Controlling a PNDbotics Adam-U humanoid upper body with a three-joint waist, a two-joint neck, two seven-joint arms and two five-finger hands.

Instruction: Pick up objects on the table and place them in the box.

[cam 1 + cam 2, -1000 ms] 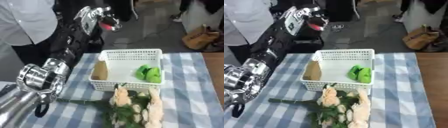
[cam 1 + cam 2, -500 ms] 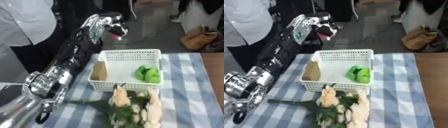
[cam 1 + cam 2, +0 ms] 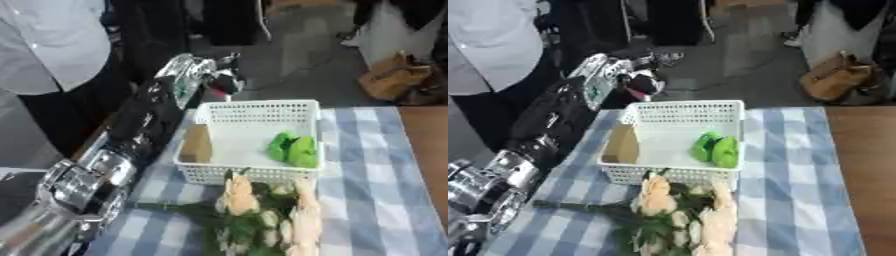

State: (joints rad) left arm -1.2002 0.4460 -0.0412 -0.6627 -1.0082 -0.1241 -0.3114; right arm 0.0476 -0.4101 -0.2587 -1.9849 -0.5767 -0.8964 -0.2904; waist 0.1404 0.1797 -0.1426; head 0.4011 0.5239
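The surface [image 3: 367,165] wears a blue and white checked cloth [image 3: 794,165]. At its right side the cloth ends and bare reddish-brown wood [image 3: 868,150] shows. Beyond the far edge lies a grey floor [image 3: 297,60], dull and evenly lit. A tan bag [image 3: 394,75] sits on the floor at the upper right, just beside something dark at the picture's edge. Dark furniture [image 3: 219,20], too blurred to make out, stands along the far side at the top. No wall or window can be told.
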